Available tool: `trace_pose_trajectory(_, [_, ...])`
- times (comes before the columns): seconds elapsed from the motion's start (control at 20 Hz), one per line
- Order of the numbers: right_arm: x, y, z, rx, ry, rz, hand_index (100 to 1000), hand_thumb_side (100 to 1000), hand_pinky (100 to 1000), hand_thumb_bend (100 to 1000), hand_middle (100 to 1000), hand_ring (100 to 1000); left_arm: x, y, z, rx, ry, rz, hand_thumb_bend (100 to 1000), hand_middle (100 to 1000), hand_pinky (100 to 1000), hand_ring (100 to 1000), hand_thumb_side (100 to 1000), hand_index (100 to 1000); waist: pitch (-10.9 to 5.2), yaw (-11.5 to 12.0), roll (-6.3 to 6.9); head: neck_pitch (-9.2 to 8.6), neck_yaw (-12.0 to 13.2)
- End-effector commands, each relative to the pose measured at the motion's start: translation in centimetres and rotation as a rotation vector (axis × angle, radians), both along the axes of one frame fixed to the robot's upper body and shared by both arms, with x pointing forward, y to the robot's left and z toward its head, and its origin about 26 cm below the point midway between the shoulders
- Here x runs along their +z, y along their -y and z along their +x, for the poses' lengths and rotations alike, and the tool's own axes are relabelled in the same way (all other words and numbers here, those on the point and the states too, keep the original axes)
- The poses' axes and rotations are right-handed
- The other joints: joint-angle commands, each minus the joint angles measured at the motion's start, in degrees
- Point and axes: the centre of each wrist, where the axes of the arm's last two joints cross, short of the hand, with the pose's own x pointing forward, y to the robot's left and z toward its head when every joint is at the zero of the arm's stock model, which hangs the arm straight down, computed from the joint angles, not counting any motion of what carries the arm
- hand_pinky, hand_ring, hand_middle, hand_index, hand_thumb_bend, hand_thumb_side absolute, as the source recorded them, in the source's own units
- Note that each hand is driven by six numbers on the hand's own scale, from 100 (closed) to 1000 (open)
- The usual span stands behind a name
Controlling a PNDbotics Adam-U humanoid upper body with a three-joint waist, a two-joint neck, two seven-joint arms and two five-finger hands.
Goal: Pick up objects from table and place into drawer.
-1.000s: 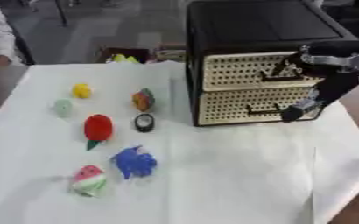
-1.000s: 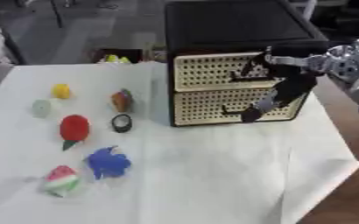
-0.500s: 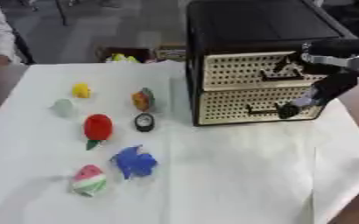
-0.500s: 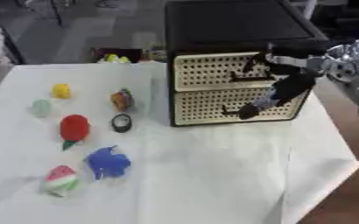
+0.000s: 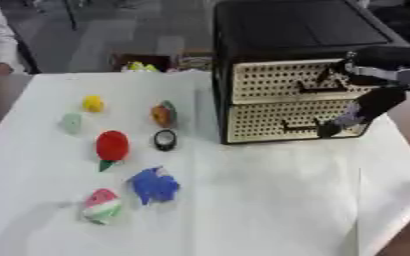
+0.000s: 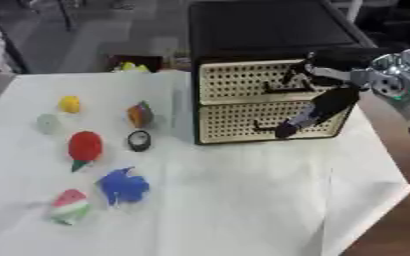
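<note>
Right hand (image 6: 318, 107) reaches in from the right, fingers reaching forward at the upper drawer's handle (image 5: 300, 127); can't tell if they're curled on it. Black cabinet (image 5: 287, 40) sits far right on the white table (image 5: 261, 200), two perforated drawers, both closed. Seven objects lie left of it: one yellow ball (image 5: 92, 103), one pale green piece (image 5: 71, 121), one orange-green item (image 5: 163, 114), one black ring (image 5: 164, 139), one red strawberry (image 5: 112, 146), one blue toy (image 5: 154, 184), one watermelon slice (image 5: 101, 205).

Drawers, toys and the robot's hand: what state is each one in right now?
Upper drawer: closed.
Lower drawer: closed.
Right hand: at the upper drawer's handle; grip unclear.
Red toy, blue toy, yellow toy: lying on the table, untouched.
</note>
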Motion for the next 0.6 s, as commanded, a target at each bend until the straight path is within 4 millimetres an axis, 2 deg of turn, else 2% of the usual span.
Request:
trace_pose_trajectory(0.05, [0.85,0.66,-0.06,-0.018,-0.013,-0.017,849,828,100,1000,100,100,0.55,-0.01,-0.12,-0.005,0.021,0.009,100,639,568,648,841,761,-0.7,0.0,-0.05,-0.63,-0.2])
trace_pose_trajectory(0.25, [0.59,0.63,0.1,-0.016,-0.067,0.008,841,781,100,1000,100,100,0.58,0.0,-0.11,-0.005,0.022,0.009,100,639,568,648,841,761,-0.68,0.1,-0.06,-0.66,-0.2])
trace_pose_trajectory(0.6, [0.38,0.7,0.37,-0.026,-0.11,0.016,832,768,100,1000,100,100,0.62,-0.01,-0.1,-0.006,0.024,0.007,100,639,569,648,839,762,-0.74,0.3,-0.09,-0.79,-0.2])
